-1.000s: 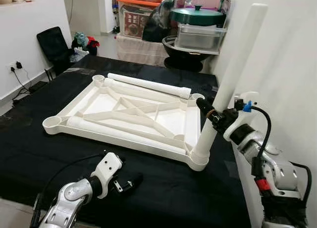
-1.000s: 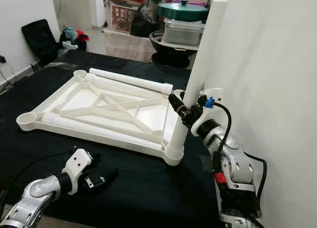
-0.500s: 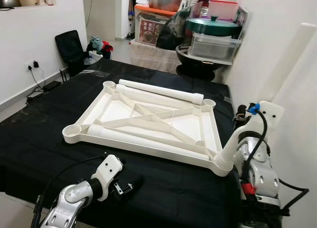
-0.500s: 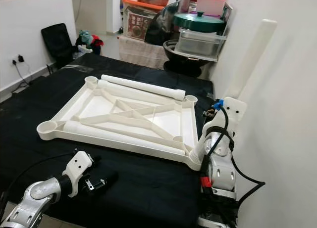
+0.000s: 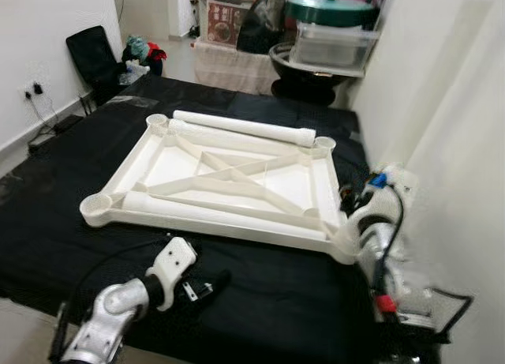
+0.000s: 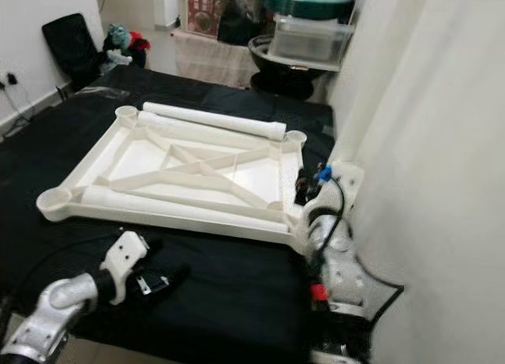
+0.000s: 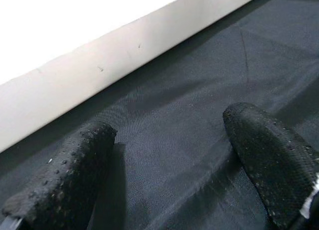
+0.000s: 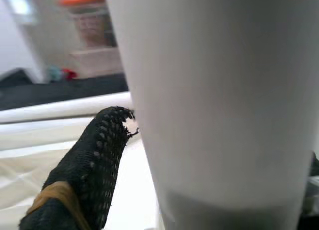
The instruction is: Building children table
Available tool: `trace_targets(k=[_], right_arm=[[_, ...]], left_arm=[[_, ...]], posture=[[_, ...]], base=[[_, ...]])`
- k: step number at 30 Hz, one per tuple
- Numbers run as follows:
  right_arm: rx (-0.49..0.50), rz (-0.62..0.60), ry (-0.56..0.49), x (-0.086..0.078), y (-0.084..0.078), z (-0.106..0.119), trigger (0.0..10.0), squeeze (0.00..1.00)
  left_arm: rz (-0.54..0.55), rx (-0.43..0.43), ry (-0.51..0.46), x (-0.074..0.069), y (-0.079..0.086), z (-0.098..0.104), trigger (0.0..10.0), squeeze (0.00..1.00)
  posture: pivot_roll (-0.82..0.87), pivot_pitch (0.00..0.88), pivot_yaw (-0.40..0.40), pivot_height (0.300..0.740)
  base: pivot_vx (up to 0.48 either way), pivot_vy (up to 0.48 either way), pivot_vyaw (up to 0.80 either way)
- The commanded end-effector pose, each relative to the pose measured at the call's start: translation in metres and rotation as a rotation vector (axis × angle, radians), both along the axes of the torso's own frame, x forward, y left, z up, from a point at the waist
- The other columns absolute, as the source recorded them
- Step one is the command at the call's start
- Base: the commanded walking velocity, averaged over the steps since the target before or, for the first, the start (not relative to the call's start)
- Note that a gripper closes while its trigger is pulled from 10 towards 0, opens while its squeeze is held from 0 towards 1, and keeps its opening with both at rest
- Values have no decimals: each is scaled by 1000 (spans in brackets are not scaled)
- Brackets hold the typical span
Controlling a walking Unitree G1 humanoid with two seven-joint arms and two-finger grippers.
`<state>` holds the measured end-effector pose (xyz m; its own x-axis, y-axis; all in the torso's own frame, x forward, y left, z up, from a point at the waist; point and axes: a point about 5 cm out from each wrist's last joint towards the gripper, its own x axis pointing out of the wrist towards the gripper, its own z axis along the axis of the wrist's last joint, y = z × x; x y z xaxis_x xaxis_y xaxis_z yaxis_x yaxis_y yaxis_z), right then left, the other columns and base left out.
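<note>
The white tabletop point(image 5: 162, 155) lies upside down on the black-covered table point(image 5: 71, 245). Three loose white legs rest on it, two along the far edge point(image 5: 241, 128) and one along the near edge point(image 5: 221, 215). A fourth white leg point(image 5: 430, 103) stands in the near right corner socket point(image 5: 345, 249), leaning toward the wall. My right gripper point(image 5: 346, 198) is shut on this leg low down; in the right wrist view one black finger point(image 8: 84, 180) presses against it point(image 8: 214, 90). My left gripper point(image 7: 164, 165) rests open on the cloth by the front edge point(image 5: 211, 285), holding nothing.
A white wall point(image 5: 465, 222) runs close along the right side. Behind the table stand storage boxes, a green-lidded pot point(image 5: 330, 7) and a dark bowl point(image 5: 304, 60). A black chair point(image 5: 91, 60) and toys are at far left.
The camera has shifted. My right arm has turned and sunk lower on the standing leg, which now leans more toward the wall. My left gripper stays where it was.
</note>
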<state>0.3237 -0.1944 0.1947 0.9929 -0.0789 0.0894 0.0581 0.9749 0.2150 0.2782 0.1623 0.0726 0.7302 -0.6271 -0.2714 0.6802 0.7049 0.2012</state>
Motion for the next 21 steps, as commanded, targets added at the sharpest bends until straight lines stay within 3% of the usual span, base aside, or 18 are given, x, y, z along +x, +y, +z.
trace_targets(k=[1, 9, 10, 11, 13, 17, 18, 21], right_arm=[[24, 113, -63, 1, 3, 11, 10000, 0], [-30, 403, -118, -2, -3, 27, 10000, 0], [-44, 511, -132, -7, 3, 31, 10000, 0], [-44, 511, -132, -7, 3, 31, 10000, 0], [-72, 649, -144, -15, 13, 33, 10000, 0], [-92, 725, -140, -18, 19, 30, 10000, 0], [-92, 739, -140, -19, 20, 29, 5922, 0], [-97, 750, -138, -19, 20, 28, 5922, 0]], left_arm=[[-7, 21, 44, -5, -1, -10, 10000, 0], [-4, 23, 38, -4, 0, -8, 10000, 0], [-4, 22, 38, -4, 1, -8, 10000, 0], [-4, 22, 38, -4, 1, -8, 10000, 0], [-3, 23, 38, -4, 2, -8, 10000, 0], [-4, 23, 36, -4, 2, -7, 10000, 0], [-4, 23, 36, -4, 2, -7, 10000, 0], [-4, 23, 35, -3, 1, -7, 10000, 0]], posture=[[58, 0, -112, 740], [67, 0, -116, 740], [71, 0, -118, 740], [71, 0, -118, 740], [71, 0, -117, 740], [75, 0, -119, 740], [76, 0, -120, 740], [76, 0, -118, 740]], base=[[0, 0, 0], [0, 0, 0], [0, 0, 0], [0, 0, 0], [0, 0, 0], [0, 0, 0], [0, 0, 0], [0, 0, 0]])
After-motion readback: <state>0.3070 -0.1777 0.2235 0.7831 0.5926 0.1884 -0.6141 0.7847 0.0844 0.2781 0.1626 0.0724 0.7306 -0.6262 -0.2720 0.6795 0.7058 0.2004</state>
